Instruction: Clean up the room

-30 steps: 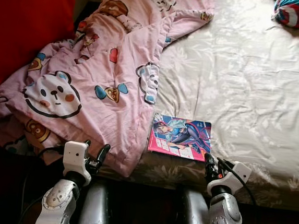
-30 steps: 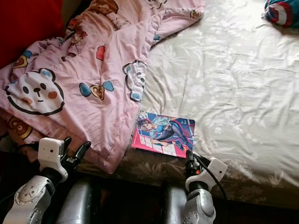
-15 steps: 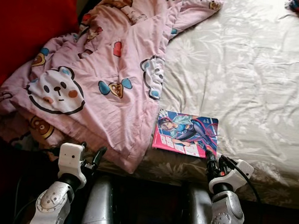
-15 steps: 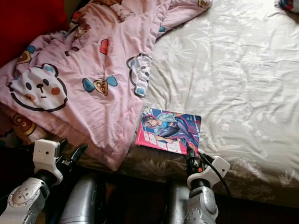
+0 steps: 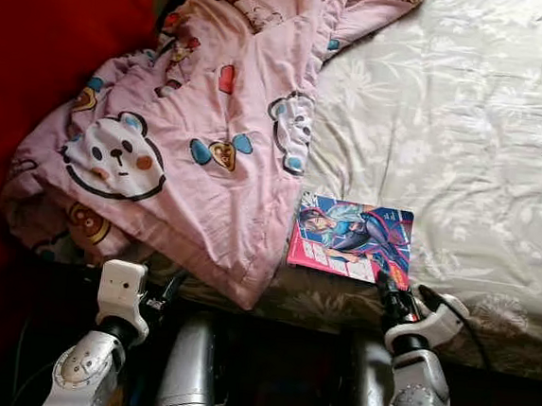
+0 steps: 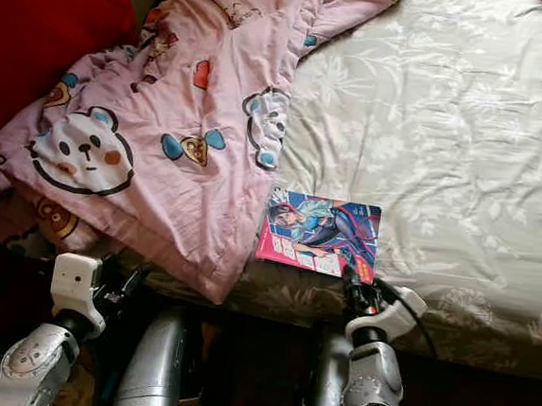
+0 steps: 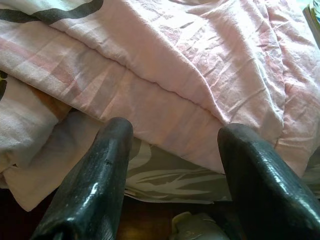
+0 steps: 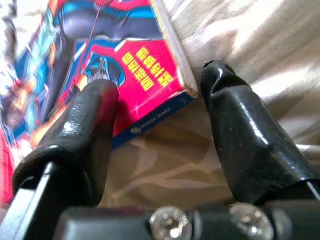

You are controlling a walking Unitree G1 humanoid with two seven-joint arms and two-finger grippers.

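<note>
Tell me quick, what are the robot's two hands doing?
Left gripper: open, empty, by the pink blanket.
Right gripper: open around the comic book corner.

Illumination is daylight-like, entering from the upper right; the bedsheet (image 5: 467, 135) is brightest there, near glare at the far edge. Creases in the pink blanket (image 5: 211, 131) cast soft shadows. The floor below the bed edge is deep shadow. Head views are sharp. In the right wrist view, the book (image 8: 100, 65) is soft-focused and slightly blurred.
</note>
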